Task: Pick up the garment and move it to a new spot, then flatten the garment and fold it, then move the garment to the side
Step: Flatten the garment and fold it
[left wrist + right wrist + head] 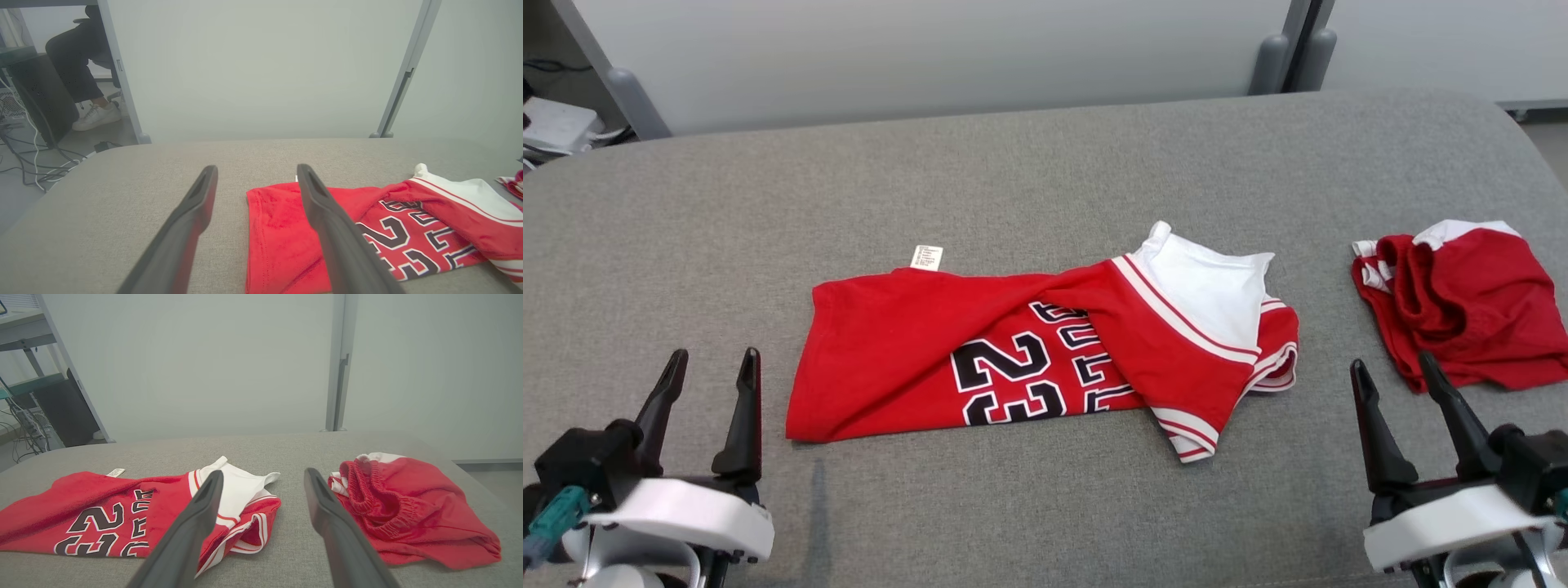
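Observation:
A red jersey (947, 351) with black-and-white numerals lies stretched across the middle of the grey table (1045, 163), its white-trimmed upper part twisted over at the right end. The same jersey (380, 228) fills the lower right of the left wrist view, and the jersey (122, 514) spreads over the lower left of the right wrist view. My left gripper (712, 358) stands open at the lower left, a little short of the jersey's left edge, with nothing between its fingers. My right gripper (1395, 363) is open at the lower right, empty, between the jersey and a second red garment.
Crumpled red shorts (1462, 302) lie near the table's right edge, the same shorts (408, 514) right of my right fingers. Grey partition panels (931, 49) stand behind the table. A seated person's leg and white shoe (96, 116) show past the far left corner, beside floor cables (28, 163).

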Robot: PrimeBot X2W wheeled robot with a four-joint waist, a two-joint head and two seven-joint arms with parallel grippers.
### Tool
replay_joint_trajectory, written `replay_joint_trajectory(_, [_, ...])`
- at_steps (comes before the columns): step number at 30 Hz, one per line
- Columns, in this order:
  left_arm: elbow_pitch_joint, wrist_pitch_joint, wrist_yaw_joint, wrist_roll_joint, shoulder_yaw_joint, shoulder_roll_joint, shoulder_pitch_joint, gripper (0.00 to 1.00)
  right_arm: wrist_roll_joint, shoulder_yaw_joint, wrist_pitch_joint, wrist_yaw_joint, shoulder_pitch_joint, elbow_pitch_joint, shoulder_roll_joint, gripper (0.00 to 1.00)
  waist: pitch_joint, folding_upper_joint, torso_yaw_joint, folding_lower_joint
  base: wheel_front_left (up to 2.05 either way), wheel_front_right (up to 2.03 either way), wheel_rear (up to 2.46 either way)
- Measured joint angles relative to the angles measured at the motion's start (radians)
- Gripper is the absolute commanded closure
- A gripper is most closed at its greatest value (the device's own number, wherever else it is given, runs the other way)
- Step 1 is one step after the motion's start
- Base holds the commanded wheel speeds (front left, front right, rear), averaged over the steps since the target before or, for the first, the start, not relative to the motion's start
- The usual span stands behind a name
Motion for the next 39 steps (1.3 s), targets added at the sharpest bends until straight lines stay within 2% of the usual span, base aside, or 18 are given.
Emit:
replay_joint_trajectory(5, [0.039,0.078,-0.048,-0.02,-0.016,0.012,-0.116,0.0,0.045,0.018,0.042,0.0,-0.114,0.059,-0.053,0.0,0.065,0.0,-0.016,0.0,0.0,0.0,0.0])
replay_joint_trajectory(14, [0.218,0.239,-0.192,-0.114,-0.04,0.029,-0.346,0.0,0.143,0.133,0.065,0.0,-0.42,0.264,-0.175,0.0,0.201,0.0,-0.03,0.0,0.0,0.0,0.0])
replay_joint_trajectory(24, [0.438,0.323,-0.336,-0.151,-0.083,0.007,-0.544,0.0,0.225,0.322,0.065,0.0,-0.676,0.504,-0.224,0.0,0.297,-0.0001,-0.027,0.0,0.0,0.0,0.0])
replay_joint_trajectory(31, [0.543,0.362,-0.396,-0.164,-0.112,-0.013,-0.632,0.0,0.321,0.435,0.087,0.0,-0.79,0.618,-0.234,0.0,0.335,0.0,-0.017,0.0,0.0,0.0,0.0])
replay_joint_trajectory(39, [0.621,0.38,-0.425,-0.167,-0.153,-0.026,-0.698,0.0,0.4,0.521,0.081,0.0,-0.864,0.71,-0.233,0.0,0.358,0.0,-0.018,0.0,0.0,0.0,0.0])
